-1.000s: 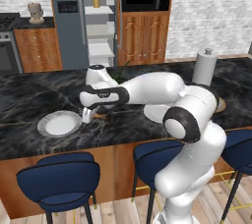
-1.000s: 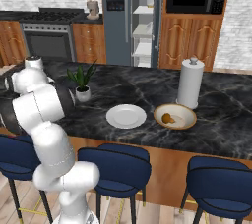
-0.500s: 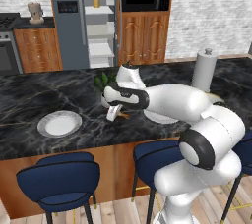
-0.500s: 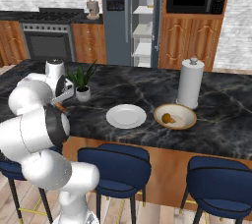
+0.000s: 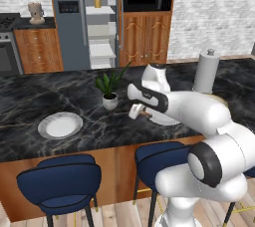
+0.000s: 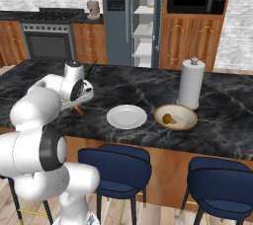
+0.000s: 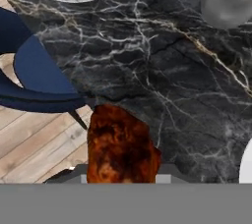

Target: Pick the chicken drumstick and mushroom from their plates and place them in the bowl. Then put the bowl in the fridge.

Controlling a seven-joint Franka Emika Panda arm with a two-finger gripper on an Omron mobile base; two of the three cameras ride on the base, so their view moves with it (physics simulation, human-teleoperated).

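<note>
on the black marble surface (image 6: 148,83) of the kitchen island, the chicken drumstick (image 7: 120,144) hangs clamped in the claw (image 5: 138,112), well short of the bowl (image 6: 176,117) holding the mushroom (image 6: 168,118). carried near the surface's edge, a slipping drumstick could drop to the floor.

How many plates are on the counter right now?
2: one plate at the counter's left end, the other plate mid-counter beside the bowl.
</note>
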